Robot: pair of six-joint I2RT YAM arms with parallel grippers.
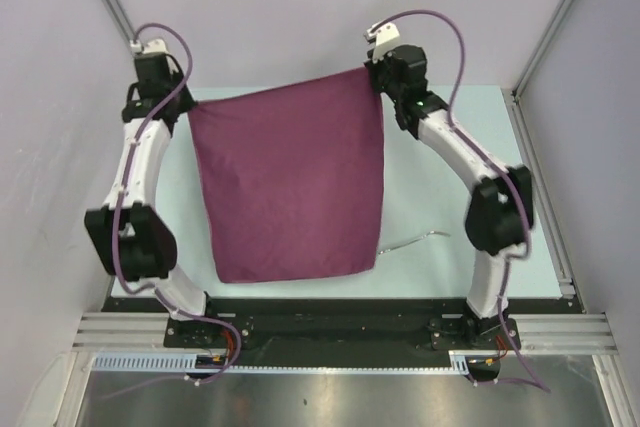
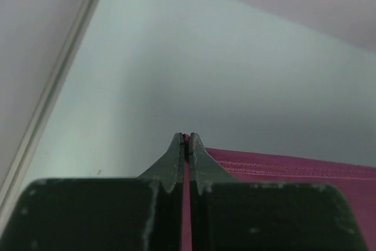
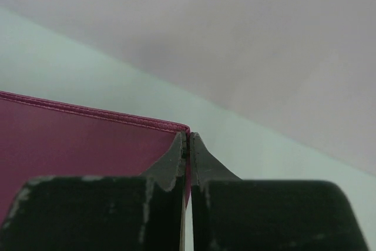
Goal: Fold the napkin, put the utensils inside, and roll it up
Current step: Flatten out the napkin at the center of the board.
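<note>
- The napkin is a plain maroon sheet stretched between the two claws. Its far hem runs taut from one claw to the other, slanting up toward the right. Its near hem lies along the table's near edge, left of centre.
- From above, the cloth is wider at the far hem than at the near one. Whether the near hem rests on the table or hangs just over it cannot be told from this view.
- The left gripper has the far left corner. In the left wrist view its jaws are pressed together with a sliver of maroon between them. The stitched hem of the napkin runs off to the right edge of that picture.
- The right gripper has the far right corner. In the right wrist view the jaws are clamped on the very tip of the corner, and the napkin spreads to the left, cut off by the frame.
- Both wrist views are mostly blocked along the bottom by the dark, blurred gripper bodies. Past them, only the napkin, pale table and wall show.
- The utensil lies bare on the table just right of the napkin's near right corner, toward the near edge. It is thin and silvery, and angled slightly. It is too small to make out what kind it is, and it looks apart from the cloth.
- Purple cables loop over both arms.
- Anything lying under the cloth is hidden.
</note>
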